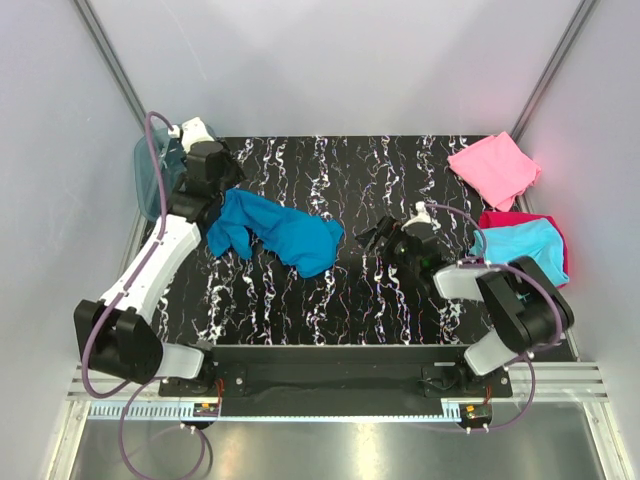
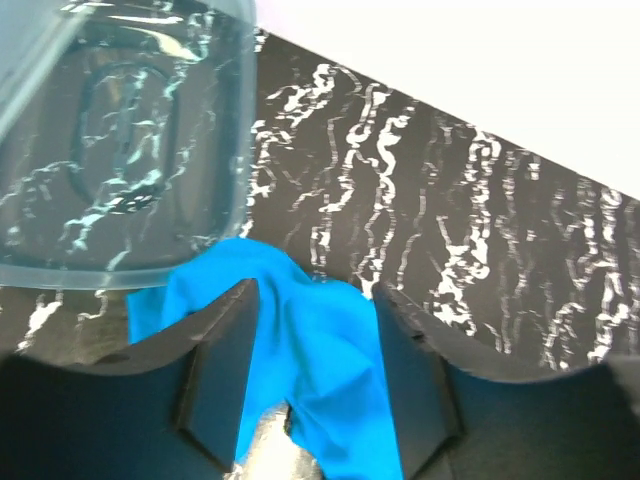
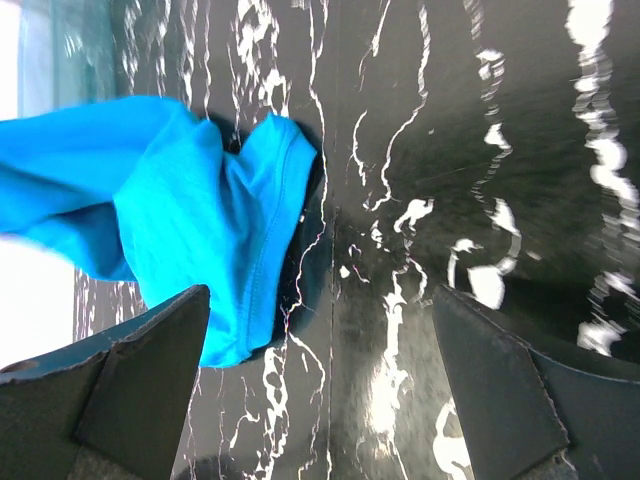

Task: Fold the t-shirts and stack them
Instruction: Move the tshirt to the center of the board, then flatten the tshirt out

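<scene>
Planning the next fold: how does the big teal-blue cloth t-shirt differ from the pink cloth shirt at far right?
The teal-blue t-shirt lies crumpled and sprawled; the pink shirt is folded into a flat square. The teal-blue one covers more table than the pink one. The teal-blue one lies near the translucent blue tub, the pink one far right. Both are plain cloth on the black marbled table.

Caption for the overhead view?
Left gripper and right gripper flank a crumpled teal t-shirt on a table; folded shirts sit right.
</scene>
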You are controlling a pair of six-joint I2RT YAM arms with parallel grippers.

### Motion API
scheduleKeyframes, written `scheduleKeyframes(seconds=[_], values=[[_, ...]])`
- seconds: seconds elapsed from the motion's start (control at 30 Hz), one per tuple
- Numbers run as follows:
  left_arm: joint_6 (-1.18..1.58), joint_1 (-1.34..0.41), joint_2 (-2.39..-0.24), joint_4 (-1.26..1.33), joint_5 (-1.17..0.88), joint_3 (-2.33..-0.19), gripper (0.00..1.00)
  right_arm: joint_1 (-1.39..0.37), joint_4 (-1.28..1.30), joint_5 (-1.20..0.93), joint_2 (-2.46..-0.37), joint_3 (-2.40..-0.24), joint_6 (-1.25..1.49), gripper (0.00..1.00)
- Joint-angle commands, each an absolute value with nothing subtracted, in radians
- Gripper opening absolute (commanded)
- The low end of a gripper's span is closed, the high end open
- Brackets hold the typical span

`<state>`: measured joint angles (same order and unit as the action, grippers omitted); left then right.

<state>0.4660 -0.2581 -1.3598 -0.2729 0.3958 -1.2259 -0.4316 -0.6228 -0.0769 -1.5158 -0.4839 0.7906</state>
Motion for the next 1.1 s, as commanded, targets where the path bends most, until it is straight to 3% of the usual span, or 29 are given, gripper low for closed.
scheduleKeyframes(seconds=[0.0,0.3,0.5,0.67,0.77,0.9,1.07], values=[[0.518,-0.268,-1.327,-0.198,0.337,-1.178,0.57,-0.431,-0.644,-0.19,-1.612,-0.552,0.822,1.0],[0.551,-0.362,-1.229,-0.095,0.351,-0.993,0.5,-0.454,-0.765,-0.347,-1.755,-0.581,0.896,1.0],[0.58,-0.469,-1.14,-0.037,0.388,-0.868,0.46,-0.581,-0.625,-0.243,-1.723,-0.641,0.818,1.0],[0.568,-0.577,-1.08,-0.006,0.425,-0.78,0.45,-0.681,-0.422,-0.034,-1.684,-0.712,0.723,1.0],[0.555,-0.607,-1.057,0.038,0.446,-0.721,0.64,-0.741,-0.298,0.148,-1.635,-0.753,0.666,1.0],[0.548,-0.609,-0.999,0.15,0.422,-0.618,0.99,-0.752,-0.276,0.27,-1.546,-0.73,0.655,1.0],[0.529,-0.607,-0.927,0.311,0.379,-0.493,0.99,-0.742,-0.296,0.348,-1.391,-0.684,0.701,1.0]])
